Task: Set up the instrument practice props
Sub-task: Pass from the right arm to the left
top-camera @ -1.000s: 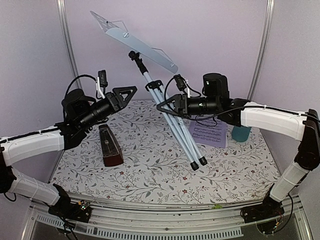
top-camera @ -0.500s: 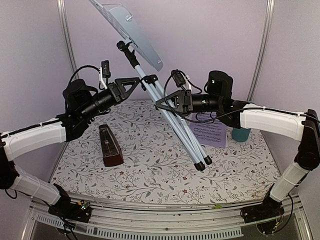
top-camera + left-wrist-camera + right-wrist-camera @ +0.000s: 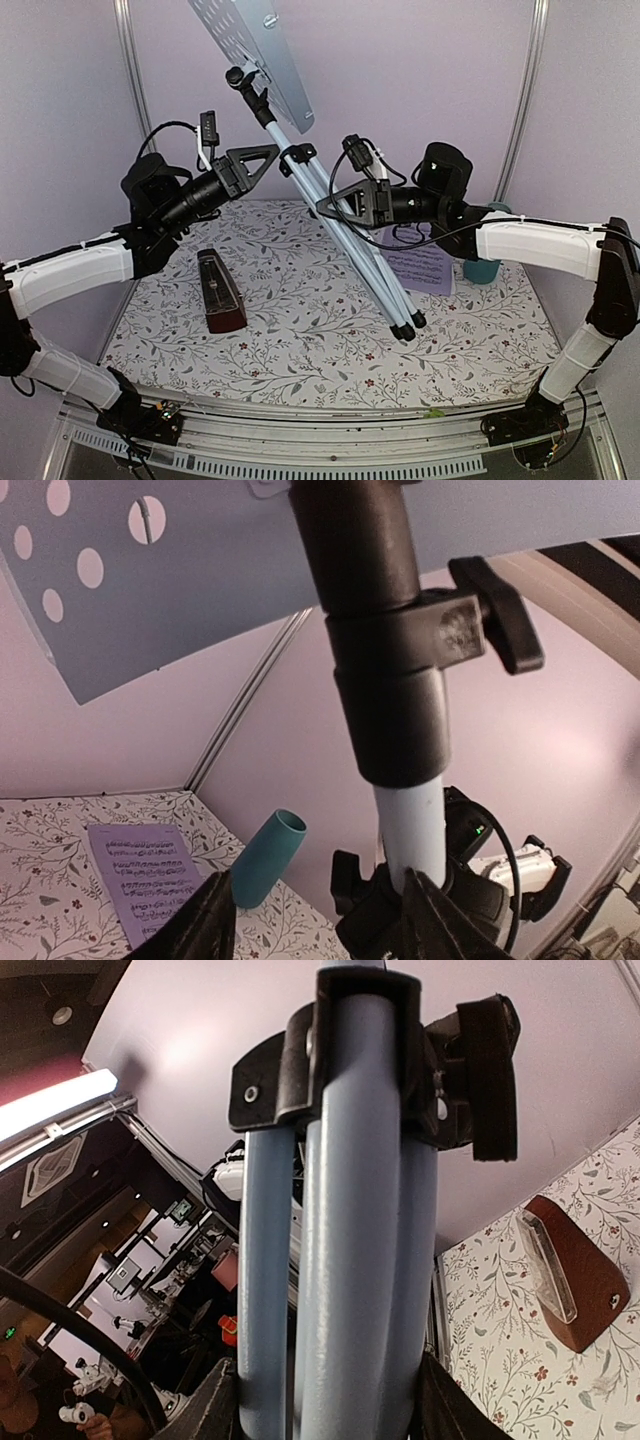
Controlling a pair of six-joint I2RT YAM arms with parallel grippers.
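Top external view gives you the stand (image 3: 375,277) leaning across the middle of the worktop (image 3: 300,345). Its silver legs are folded together, its black feet are low at the front, and its pale-blue perforated desk is high at the back, tipped steeply. You cannot tell whether the feet press on the cloth or hang just above it.

Your right claw (image 3: 328,208) comes at the stand from the right and is closed on the leg bundle just below the black collar. In the right wrist view the tubes fill the whole gap, with each finger (image 3: 225,1405) hard against them.

Your left claw (image 3: 270,155) reaches the stand from the left, higher up, at the pole under the desk. In the left wrist view its jaws are parted. The pale pole sits against one finger (image 3: 440,920), while the other finger stands clear of it, so it has no firm hold.

The metronome (image 3: 221,292) stands upright well to the left of the stand's feet. The sheet (image 3: 420,268) lies flat just right of the stand's legs. The cup (image 3: 483,268) is farther right of the stand, past the sheet, next to your right arm.
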